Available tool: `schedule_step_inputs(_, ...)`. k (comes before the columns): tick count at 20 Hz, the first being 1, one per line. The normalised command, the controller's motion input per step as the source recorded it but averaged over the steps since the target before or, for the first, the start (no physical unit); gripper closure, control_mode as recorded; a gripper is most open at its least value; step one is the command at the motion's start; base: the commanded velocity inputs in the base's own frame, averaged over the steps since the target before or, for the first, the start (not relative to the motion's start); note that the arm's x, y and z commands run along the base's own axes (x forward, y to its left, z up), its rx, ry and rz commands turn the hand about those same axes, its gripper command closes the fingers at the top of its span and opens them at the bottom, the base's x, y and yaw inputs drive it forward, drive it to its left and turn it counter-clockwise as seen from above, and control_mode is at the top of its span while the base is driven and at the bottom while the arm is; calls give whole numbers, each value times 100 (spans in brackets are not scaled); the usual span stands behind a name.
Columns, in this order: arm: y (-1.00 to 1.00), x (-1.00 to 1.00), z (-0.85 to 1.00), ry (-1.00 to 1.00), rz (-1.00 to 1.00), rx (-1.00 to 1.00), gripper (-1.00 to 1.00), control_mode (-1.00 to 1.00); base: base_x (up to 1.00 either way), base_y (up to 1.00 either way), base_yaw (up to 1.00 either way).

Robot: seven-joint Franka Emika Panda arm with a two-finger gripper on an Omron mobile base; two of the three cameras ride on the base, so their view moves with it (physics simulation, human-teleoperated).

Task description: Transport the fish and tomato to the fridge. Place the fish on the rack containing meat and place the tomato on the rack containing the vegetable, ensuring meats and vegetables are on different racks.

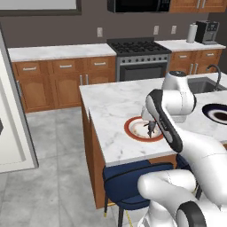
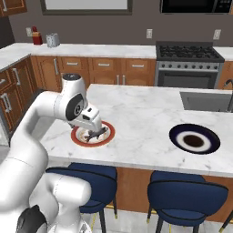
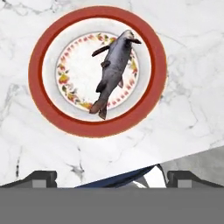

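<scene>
The fish (image 3: 114, 65), slim and dark grey, lies slanted on a red-rimmed plate (image 3: 43, 105) with a flowered centre. The plate (image 1: 131, 132) sits near the front edge of the marble island. My gripper (image 3: 113, 178) hangs a little above the plate (image 2: 78, 138), jaws wide open with nothing between them; its fingertips (image 3: 43, 177) stand toward the counter's front edge, short of the fish's tail. In the base views the gripper (image 1: 150, 125) (image 2: 94, 132) points down over the plate. The tomato and the fridge's racks are out of view.
A dark blue-rimmed plate (image 2: 194, 139) lies to the right on the island, with a sink (image 2: 205, 101) behind it. Blue stools (image 2: 182, 191) stand under the front edge. A stove (image 1: 139, 60) and wood cabinets line the back wall. A tall pale door panel (image 1: 11, 128) stands at the far left.
</scene>
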Motion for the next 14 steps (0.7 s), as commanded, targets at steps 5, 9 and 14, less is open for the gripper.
schedule_step_inputs(5, -4, 62, -34, 15, -14, 0, -100, -100, 0, 0, 0)
schedule_step_inputs(9, -12, 54, -32, 12, -11, 0, -100, -100, 0, 0, 0)
schedule_step_inputs(14, -12, 33, -32, 12, -7, 0, -100, -100, 0, 0, 0)
